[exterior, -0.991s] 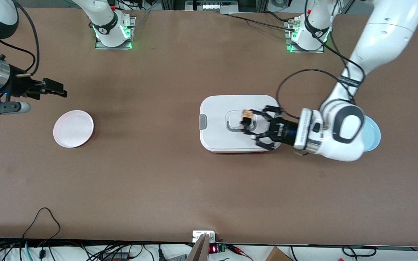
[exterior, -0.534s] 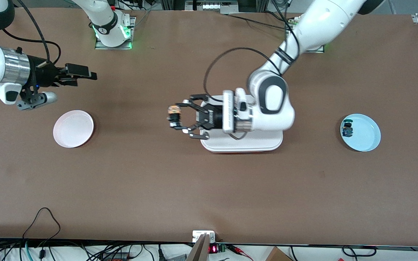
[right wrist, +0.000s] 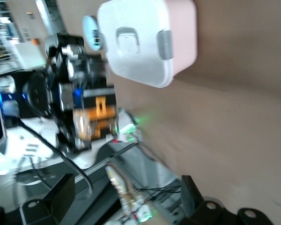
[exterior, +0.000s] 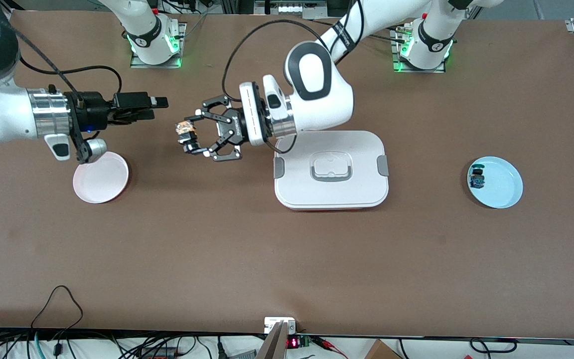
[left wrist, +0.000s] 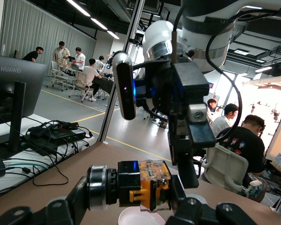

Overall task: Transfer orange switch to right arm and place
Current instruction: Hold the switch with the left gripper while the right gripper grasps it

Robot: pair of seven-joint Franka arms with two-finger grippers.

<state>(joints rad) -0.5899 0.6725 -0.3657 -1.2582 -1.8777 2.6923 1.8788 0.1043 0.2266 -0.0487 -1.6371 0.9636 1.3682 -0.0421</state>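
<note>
My left gripper (exterior: 188,137) is shut on the orange switch (exterior: 185,129) and holds it sideways in the air over bare table, between the white box and the pink plate. In the left wrist view the switch (left wrist: 143,183) sits clamped between the fingers, black body and orange block both showing. My right gripper (exterior: 157,108) faces it from the right arm's end, a short gap away, open and empty. Its wide-apart fingers (right wrist: 62,190) frame the switch (right wrist: 96,117) in the right wrist view. The pink plate (exterior: 100,177) lies on the table under the right wrist.
A white lidded box (exterior: 330,169) sits mid-table. A light blue plate (exterior: 503,189) at the left arm's end holds a dark switch with blue-green parts (exterior: 477,178). Cables run along the table edge nearest the camera.
The left arm swung from over the white box toward the right arm's end, carrying the switch. The right gripper came in toward it, staying open.
</note>
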